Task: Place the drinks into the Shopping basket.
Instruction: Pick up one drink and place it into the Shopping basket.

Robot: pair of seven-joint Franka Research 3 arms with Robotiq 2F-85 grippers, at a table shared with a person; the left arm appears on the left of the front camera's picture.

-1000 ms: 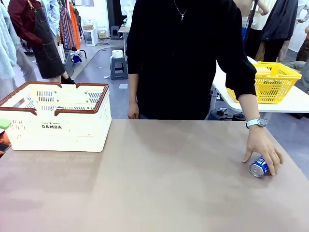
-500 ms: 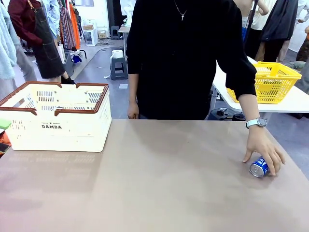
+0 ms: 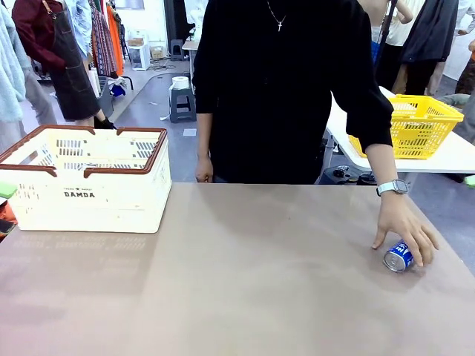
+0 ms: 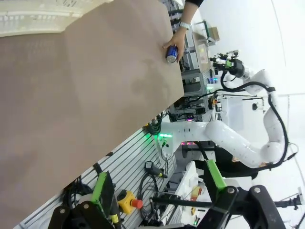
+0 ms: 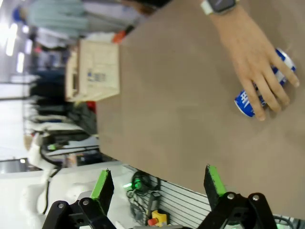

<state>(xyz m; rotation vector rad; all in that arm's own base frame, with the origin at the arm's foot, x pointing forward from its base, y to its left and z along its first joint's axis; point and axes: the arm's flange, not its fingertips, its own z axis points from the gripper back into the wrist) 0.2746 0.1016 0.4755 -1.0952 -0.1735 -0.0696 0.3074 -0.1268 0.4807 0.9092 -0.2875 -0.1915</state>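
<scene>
A blue drink can (image 3: 398,256) with white lettering lies on its side near the table's right edge. The person's hand (image 3: 404,225) rests on top of it, fingers over the can. The cream Shopping basket (image 3: 85,178) with its brown rim stands at the far left of the table. In the left wrist view my left gripper (image 4: 159,183) is open and off the table's near edge, with the can (image 4: 172,53) far ahead. My right gripper (image 5: 157,183) is open too, held above the table's near side, with the can (image 5: 244,102) and hand (image 5: 248,52) ahead of it and the basket (image 5: 95,71) farther off.
The brown table (image 3: 237,282) lies bare between basket and can. The person in black stands at the far edge, the other hand hanging by the table. A yellow mesh basket (image 3: 415,126) sits on a separate white table behind. My right arm (image 4: 238,143) shows in the left wrist view.
</scene>
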